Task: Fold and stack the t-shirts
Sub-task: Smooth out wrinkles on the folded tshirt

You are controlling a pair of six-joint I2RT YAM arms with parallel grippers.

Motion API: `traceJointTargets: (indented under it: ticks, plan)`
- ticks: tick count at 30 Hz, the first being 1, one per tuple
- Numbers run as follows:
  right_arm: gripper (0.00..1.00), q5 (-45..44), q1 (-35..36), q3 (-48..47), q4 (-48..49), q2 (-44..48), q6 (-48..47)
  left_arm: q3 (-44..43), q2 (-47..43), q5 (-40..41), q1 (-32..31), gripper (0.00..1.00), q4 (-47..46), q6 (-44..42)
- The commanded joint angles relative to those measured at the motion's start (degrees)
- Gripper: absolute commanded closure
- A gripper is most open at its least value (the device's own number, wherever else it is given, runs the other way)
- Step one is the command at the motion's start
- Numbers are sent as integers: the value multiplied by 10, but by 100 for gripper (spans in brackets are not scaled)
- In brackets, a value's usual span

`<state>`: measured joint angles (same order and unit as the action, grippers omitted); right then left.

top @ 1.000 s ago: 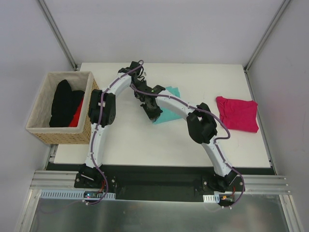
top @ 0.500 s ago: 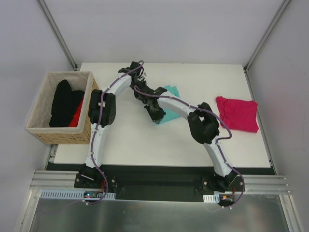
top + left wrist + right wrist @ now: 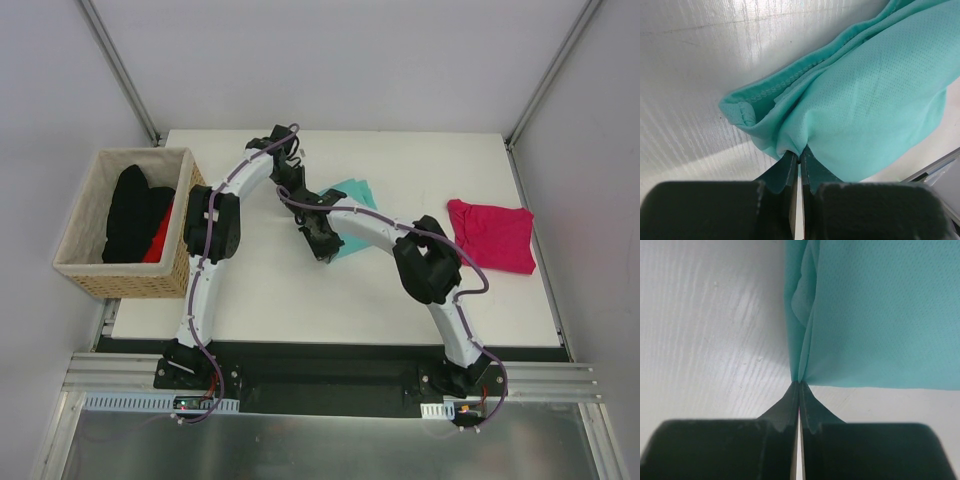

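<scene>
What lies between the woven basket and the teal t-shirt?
In the top view, the left arm stands between woven basket and teal t-shirt; otherwise bare table.

Tan woven basket (image 3: 130, 283), cloth-lined and upright, stands against the left edge of the white worktop (image 3: 300, 300), nearer the far corner. Black base plate (image 3: 320, 365) and aluminium rail (image 3: 560, 382) run along the near edge.
</scene>
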<state>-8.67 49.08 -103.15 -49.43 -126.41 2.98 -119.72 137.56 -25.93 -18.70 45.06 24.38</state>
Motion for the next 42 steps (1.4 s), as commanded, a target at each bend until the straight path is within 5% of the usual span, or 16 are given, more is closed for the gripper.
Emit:
traceJointTargets:
  ticks: [1,8,16,26,32,42]
  plan:
    - [99,-2,10,14,-10,42,13,-31,-19,14,5,100,6,-13]
    - [94,-10,11,15,-14,43,13,-25,-23,12,10,100,9,-15]
    - [68,-13,12,-16,-27,35,12,0,-40,24,10,59,9,-15]
    - [66,-35,11,-72,-48,65,-2,8,-64,21,10,57,9,-7]
    - [60,-130,8,-113,-56,106,-48,12,-85,19,9,57,9,-1]
    - [59,-138,-99,-53,-11,101,-60,47,-161,26,2,57,10,-2]
